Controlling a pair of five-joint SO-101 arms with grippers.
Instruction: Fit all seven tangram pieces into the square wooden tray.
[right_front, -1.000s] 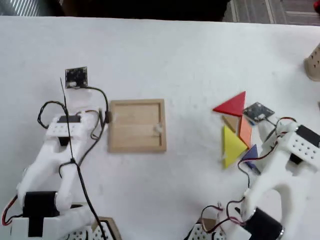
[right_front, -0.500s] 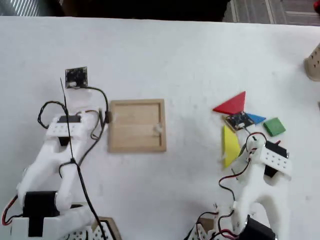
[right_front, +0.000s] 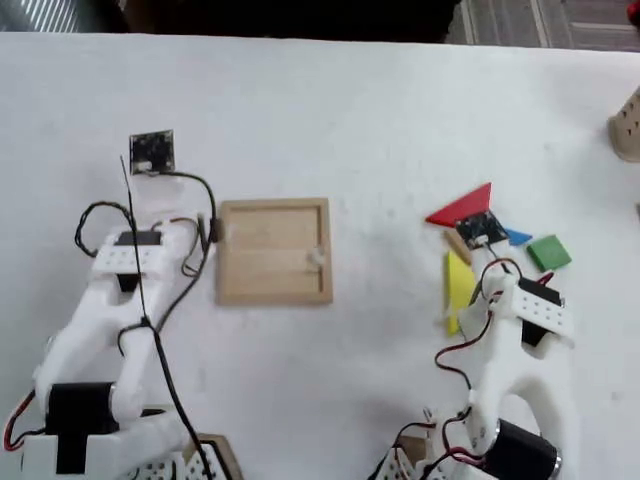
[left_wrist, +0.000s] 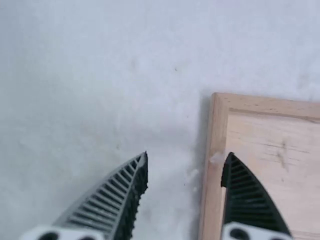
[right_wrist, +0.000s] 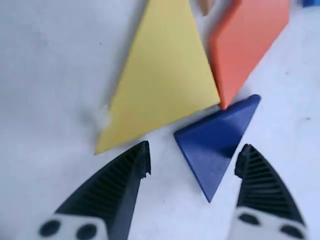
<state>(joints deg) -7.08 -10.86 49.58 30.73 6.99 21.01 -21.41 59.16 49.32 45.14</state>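
A: We see a white tabletop (right_front: 400, 100); wooden tray (right_front: 273, 204) centre-left, pieces (right_front: 460, 280) at its 3 o'clock.
B: We've got left jaws apart astride tray's rim; right jaws apart flanking blue triangle (right_wrist: 217, 137), not touching it.

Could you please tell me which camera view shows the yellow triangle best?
The right wrist view: the yellow triangle lies nearly whole and close, ahead of the right gripper. In the high view the right arm covers part of it. The left wrist view faces the tray.

Square wooden tray (right_front: 273, 250) lying flat, coloured tangram pieces (right_front: 466, 208) clustered well apart
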